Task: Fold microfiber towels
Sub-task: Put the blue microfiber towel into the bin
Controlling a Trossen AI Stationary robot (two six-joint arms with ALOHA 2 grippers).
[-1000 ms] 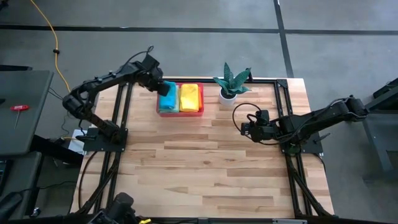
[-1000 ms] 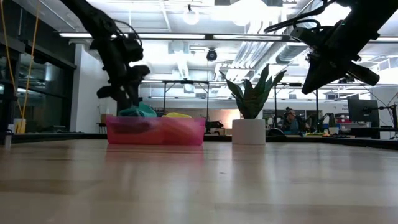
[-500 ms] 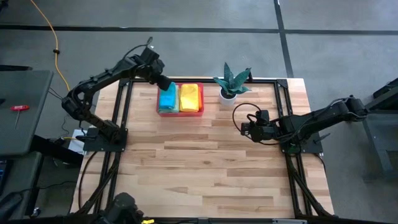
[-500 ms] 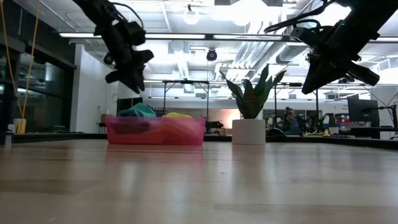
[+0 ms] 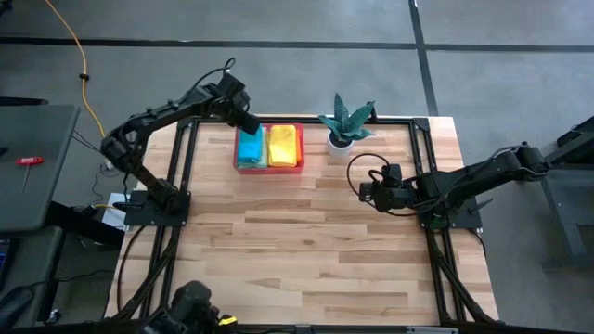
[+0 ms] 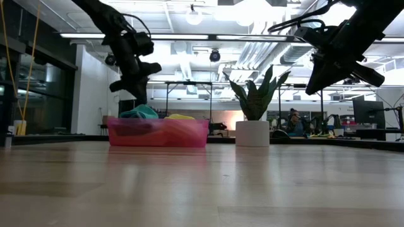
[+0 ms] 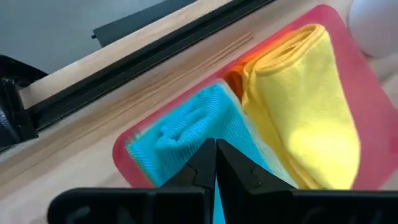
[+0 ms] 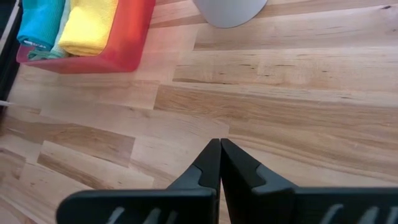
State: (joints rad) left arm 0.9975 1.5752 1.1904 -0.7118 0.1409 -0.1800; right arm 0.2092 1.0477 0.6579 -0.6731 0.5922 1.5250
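A pink tray (image 5: 234, 158) at the table's far edge holds folded microfiber towels. A teal towel (image 7: 186, 127) lies on its left side. A yellow towel (image 7: 305, 106) lies on its right side, and an orange edge (image 7: 233, 78) shows between them. My left gripper (image 6: 140, 96) is shut with nothing in it, just above the tray's far left part, over the teal towel (image 5: 251, 148). My right gripper (image 5: 365, 192) is shut and hangs over bare wood right of the table's middle.
A white pot with a spiky green plant (image 5: 343, 125) stands just right of the tray. Black frame rails (image 5: 186, 176) run along the table's left, right and far edges. The near half of the table (image 5: 306, 269) is bare wood.
My left gripper stood open, its fingers down in the tray at the teal towel. It has risen out of the tray, drawn a little toward the far edge and shut with nothing in it. The teal towel stays in the tray.
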